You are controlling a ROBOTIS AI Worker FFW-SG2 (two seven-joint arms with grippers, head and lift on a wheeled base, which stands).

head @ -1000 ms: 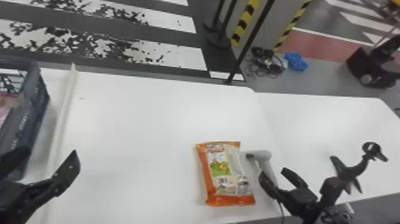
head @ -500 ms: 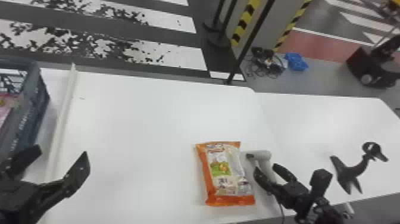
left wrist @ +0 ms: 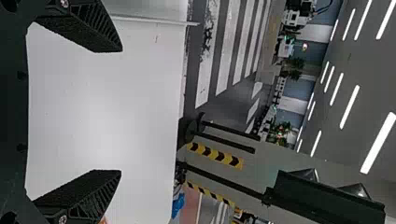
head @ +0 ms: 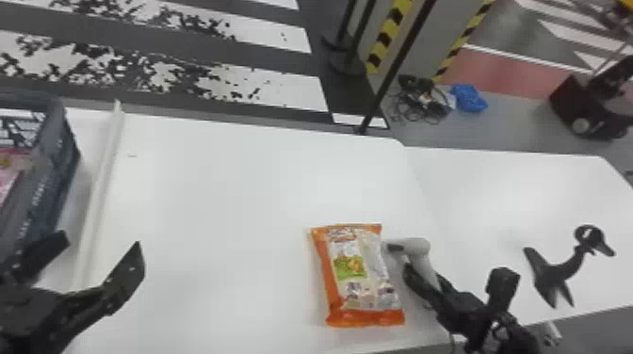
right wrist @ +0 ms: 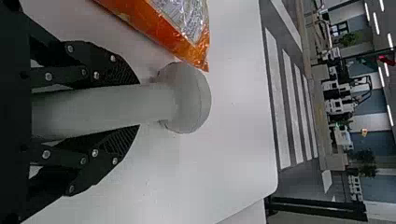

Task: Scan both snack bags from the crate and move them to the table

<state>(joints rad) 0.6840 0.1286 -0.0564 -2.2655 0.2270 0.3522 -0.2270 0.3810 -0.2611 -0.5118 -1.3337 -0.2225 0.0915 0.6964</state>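
The left gripper (head: 102,240) lies at the lower left of the head view, its two flat black fingers spread wide apart, while the right gripper (head: 426,272), at the lower right, points forward and inward, its opposed fingers closed to a narrower gap.

The orange-and-clear snack bag (head: 359,277) is glossy, crinkled plastic; the grey handheld scanner (right wrist: 107,109), smooth matt plastic; the white desk (head: 226,197), smooth.
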